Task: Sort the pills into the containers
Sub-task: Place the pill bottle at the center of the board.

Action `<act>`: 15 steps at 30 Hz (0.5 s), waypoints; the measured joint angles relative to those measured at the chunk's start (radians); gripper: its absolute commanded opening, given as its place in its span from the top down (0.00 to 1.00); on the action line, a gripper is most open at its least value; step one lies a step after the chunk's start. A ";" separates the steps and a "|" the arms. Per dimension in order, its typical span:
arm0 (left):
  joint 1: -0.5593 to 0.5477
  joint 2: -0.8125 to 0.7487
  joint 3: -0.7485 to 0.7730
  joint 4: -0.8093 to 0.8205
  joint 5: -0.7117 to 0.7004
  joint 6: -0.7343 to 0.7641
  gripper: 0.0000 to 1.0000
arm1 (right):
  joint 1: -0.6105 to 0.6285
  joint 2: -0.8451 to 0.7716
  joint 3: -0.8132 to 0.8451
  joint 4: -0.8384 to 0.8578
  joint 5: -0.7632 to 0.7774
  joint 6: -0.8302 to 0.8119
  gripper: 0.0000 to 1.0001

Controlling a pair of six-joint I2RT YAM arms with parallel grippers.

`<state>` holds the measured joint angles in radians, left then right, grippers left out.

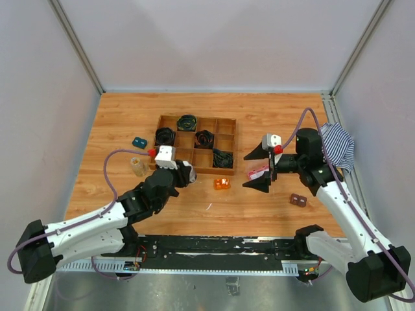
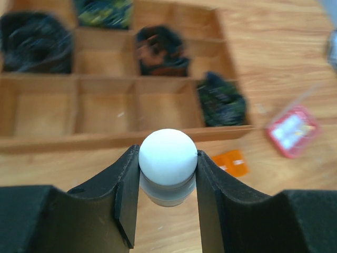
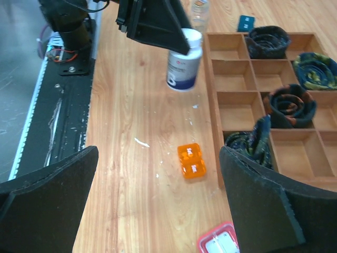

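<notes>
Left gripper (image 2: pixel 167 155) clenched on white-capped bottle (image 3: pixel 184 60), near wooden tray (image 2: pixel 79 141) front wall. Right gripper (image 3: pixel 159 153) released, jaws wide, empty, near pink box (image 3: pixel 220 241).

Matt wooden tray (image 3: pixel 237 110) on wood-grain table (image 1: pixel 130 110) — smooth white plastic bottle cap (image 2: pixel 167 156), glossy translucent orange block (image 3: pixel 191 161)

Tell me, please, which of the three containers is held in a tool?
The white-capped bottle, clamped in the left tool; the clear vial and the pink box are not gripped.
</notes>
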<state>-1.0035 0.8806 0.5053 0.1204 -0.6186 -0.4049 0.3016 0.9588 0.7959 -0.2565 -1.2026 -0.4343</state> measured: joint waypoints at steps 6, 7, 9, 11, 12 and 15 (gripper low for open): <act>0.153 -0.070 -0.114 -0.172 -0.041 -0.170 1.00 | -0.056 0.001 0.000 0.014 0.040 0.020 0.02; 0.174 -0.074 -0.126 -0.195 -0.045 -0.193 1.00 | -0.061 0.002 0.000 0.016 0.051 0.025 0.02; 0.214 -0.076 -0.135 -0.240 -0.058 -0.235 1.00 | -0.067 0.009 0.000 0.019 0.070 0.035 0.02; 0.246 -0.071 -0.135 -0.274 -0.079 -0.269 1.00 | -0.070 0.021 0.000 0.020 0.084 0.042 0.02; 0.260 -0.068 -0.135 -0.293 -0.091 -0.285 1.00 | -0.072 0.029 0.000 0.019 0.089 0.044 0.02; 0.290 -0.054 -0.135 -0.334 -0.116 -0.315 0.95 | -0.080 0.044 0.000 0.019 0.098 0.046 0.02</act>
<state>-0.7132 0.8265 0.3698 -0.2134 -0.7345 -0.7197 0.2218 1.0031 0.7959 -0.2379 -1.1046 -0.3882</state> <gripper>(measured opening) 0.423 0.983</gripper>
